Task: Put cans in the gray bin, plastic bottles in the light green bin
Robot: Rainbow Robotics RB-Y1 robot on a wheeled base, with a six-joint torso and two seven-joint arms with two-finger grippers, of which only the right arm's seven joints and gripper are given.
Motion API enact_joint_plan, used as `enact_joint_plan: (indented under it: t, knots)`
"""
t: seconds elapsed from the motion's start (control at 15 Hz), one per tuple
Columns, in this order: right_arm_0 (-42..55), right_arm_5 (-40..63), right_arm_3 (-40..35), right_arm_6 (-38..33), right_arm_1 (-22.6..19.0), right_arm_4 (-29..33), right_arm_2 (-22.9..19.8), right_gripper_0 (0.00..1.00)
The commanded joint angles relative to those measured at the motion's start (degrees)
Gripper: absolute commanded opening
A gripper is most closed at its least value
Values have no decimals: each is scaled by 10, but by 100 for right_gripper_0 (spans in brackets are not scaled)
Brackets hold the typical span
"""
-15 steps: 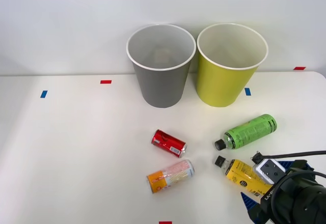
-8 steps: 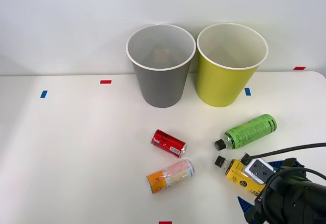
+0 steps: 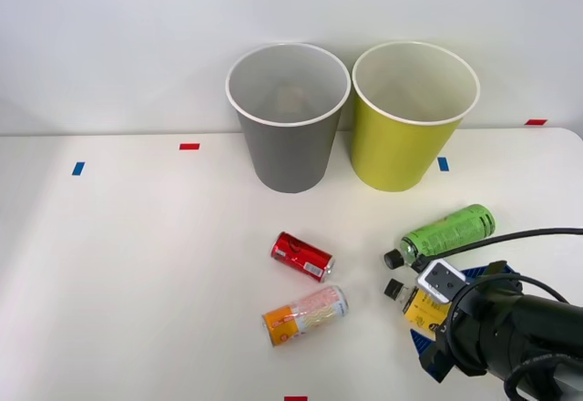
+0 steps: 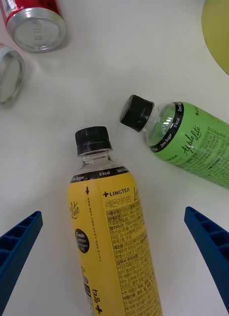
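White table (image 3: 137,264): broad flat top carrying everything below, with small red and blue tape marks scattered over it.

Tall tapered round gray bin (image 3: 288,146) with white rim and white inside: upright near the far edge of the table, about midway along it.

Tall tapered round yellow-green bin (image 3: 408,141) of the same shape, white rim and inside: upright just beside the gray bin, on the side toward the table's right edge, rims nearly touching.

Right arm, black with cabling: over the near right corner of the table. Its gripper (image 3: 437,351) hangs low over the yellow bottle, the blue ribbed fingers (image 4: 16,252) spread wide apart, one on each side of the bottle's body and clear of it in the wrist view; nothing is clamped.

Bright green plastic bottle (image 3: 448,234) with black cap: lying on its side toward the right edge, cap pointing to the table's middle.

Yellow-labelled plastic bottle (image 4: 112,237) with black cap: lying on its side just nearer than the green one, near the near right corner, mostly under the arm, the two caps close together but apart.

Orange and pale pink drink can (image 3: 304,314), silver ends: on its side toward the near edge, left of the bottles.

Red drink can (image 3: 301,256) with white marks: on its side just beyond the orange can, apart from it.
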Motion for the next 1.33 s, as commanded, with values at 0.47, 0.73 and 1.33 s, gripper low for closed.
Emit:
enact_joint_plan:
  t: [0.47, 0.73, 1.33]
  knots:
    - [-26, 1, 49, 16, 1, 4, 19, 100]
    - [-40, 1, 72, 21, 13, 19, 35, 100]
    - [-62, 54, 94, 39, 50, 56, 46, 100]
